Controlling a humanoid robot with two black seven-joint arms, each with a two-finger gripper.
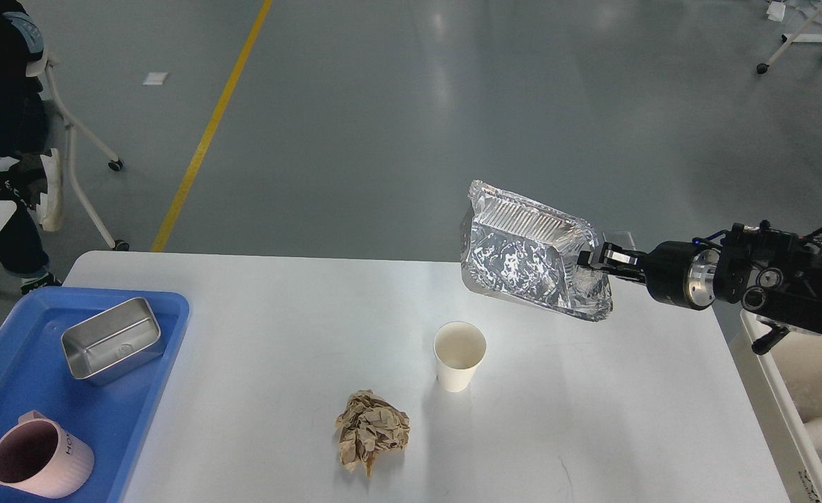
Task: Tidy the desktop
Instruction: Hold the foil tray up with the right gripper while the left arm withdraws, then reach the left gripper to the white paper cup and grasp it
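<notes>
the desktop (257,349), a white matte slab with rounded corners, is seen filling the lower part of the head view, with its long axis running left to right and its far edge lying almost level across the frame. it lies below and to the left of the right gripper (587,260), which is held above the table's far right part at the end of the black right arm (767,283) entering from the right edge. a blue plastic bin (12,363) is set on the desktop's left end, and a cream-white bin (781,391) is seen just beside its right edge. a crumpled, shiny foil tray (522,248), rectangular with a flat rim, is pinched at its right rim by the right gripper and is tilted so its hollow faces the camera, clear of the surface. inside the blue bin a rectangular steel tin (114,340) and a pink ribbed mug (37,457) are held. a white paper cup (459,355) stands upright near the table's middle, and a wad of brown crumpled paper (371,429) lies near it, to its front left. the left gripper is not seen.
</notes>
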